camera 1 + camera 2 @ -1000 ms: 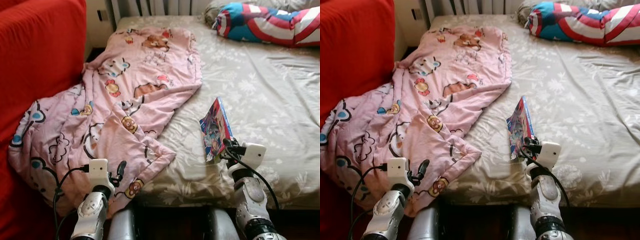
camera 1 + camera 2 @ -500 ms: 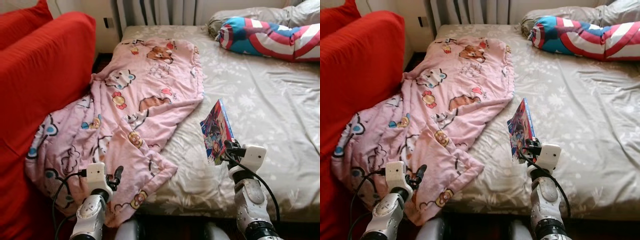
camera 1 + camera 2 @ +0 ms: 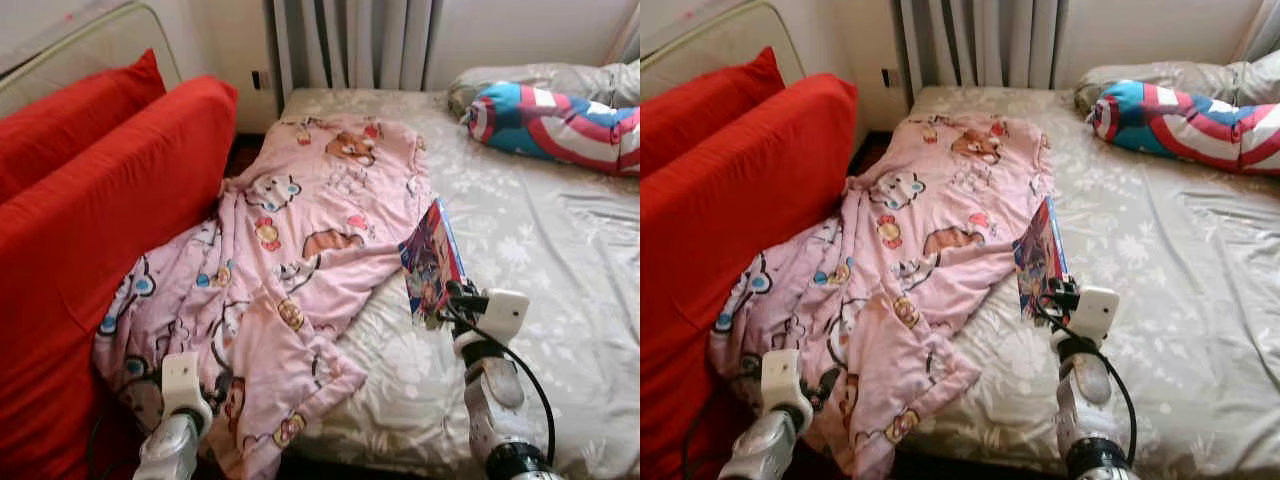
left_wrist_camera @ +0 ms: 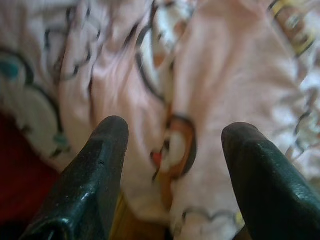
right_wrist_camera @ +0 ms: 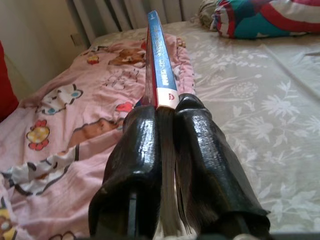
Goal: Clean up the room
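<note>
A: Where is the book (image 3: 432,262) right now?

B: The right end effector (image 3: 452,296) has it clamped between its two black fingers (image 5: 142,165), which are pressed against the covers. It is held up on edge above the bed (image 3: 560,250), near the bed's front edge, with the blue spine (image 5: 159,65) running away from the wrist camera and the colourful cover turned toward the robot's left.

A: And the left end effector (image 4: 172,150)?

B: It is spread wide, nothing between its fingers (image 4: 97,170). It sits low at the front left corner of the bed, pointed at the pink blanket (image 3: 300,250) just ahead of it. I cannot tell if the fingertips touch the cloth.

A: How does the blanket lie?

B: It is rumpled and printed with cartoon animals. It runs from the far end of the bed down the left side, and its lower part spills over the bed's left edge against the red sofa (image 3: 90,230). The book hangs just over the blanket's right border.

A: Anything else on the bed?

B: A red, white and blue striped pillow (image 3: 555,115) lies at the far right corner, against a grey pillow (image 3: 520,78). Curtains (image 3: 350,40) hang behind the head of the bed.
</note>
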`<state>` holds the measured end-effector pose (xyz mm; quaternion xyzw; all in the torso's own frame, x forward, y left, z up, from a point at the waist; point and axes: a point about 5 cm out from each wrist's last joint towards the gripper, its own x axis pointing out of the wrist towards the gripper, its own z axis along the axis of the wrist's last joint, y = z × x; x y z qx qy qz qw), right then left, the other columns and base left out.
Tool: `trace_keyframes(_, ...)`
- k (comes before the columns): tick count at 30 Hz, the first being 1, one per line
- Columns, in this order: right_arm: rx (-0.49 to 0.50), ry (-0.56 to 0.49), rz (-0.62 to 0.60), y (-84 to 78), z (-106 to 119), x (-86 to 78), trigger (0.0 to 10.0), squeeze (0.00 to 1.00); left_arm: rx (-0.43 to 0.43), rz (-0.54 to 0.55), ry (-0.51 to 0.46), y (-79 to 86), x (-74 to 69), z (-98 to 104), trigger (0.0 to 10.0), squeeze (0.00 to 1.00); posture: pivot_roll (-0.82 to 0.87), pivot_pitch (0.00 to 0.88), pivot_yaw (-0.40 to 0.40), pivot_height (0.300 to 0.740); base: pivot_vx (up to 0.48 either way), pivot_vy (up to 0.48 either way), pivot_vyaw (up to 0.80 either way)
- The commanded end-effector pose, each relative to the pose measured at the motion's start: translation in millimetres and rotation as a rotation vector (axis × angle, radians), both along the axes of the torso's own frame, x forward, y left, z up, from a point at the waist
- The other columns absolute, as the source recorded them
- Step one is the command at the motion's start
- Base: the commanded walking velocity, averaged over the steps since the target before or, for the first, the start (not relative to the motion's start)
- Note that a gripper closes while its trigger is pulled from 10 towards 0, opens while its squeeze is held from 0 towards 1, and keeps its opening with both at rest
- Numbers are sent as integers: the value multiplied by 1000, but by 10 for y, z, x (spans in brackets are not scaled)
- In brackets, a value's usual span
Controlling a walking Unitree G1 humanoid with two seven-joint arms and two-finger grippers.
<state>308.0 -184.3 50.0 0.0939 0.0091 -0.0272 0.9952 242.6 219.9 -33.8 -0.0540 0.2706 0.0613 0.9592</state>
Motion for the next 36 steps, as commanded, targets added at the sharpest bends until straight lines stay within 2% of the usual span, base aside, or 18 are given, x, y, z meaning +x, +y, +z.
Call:
trace_keyframes(1, -2, -39, 7, 44, 71, 37, 10000, 0, 9, 11, 65, 54, -111, -86, 10000, 0, 33, 0, 47, 740, 0, 0, 0)
trace_keyframes(8, -2, -39, -6, 45, 64, 34, 10000, 0, -4, 3, 129, 4, -182, -167, 10000, 0, 30, 0, 46, 740, 0, 0, 0)
trace_keyframes(12, -8, -45, -23, 8, 107, 76, 10000, 0, 26, -7, 186, -10, -217, -210, 10000, 0, 33, 0, 51, 740, 0, 0, 0)
trace_keyframes(17, -1, -58, -27, 14, 143, 102, 10000, 0, 27, 33, 224, 45, -296, -254, 10000, 0, 24, 0, 59, 740, 0, 0, 0)
trace_keyframes(25, -5, -46, -52, -42, 116, 73, 10000, 0, 36, 50, 232, 81, -342, -272, 10000, 0, 14, 10, 54, 740, 0, 0, 0)
trace_keyframes(36, 3, -38, -53, -31, 89, 43, 10000, 0, 36, 24, 227, -1, -320, -276, 10000, 0, 5, 49, 45, 740, 0, -325, -370)
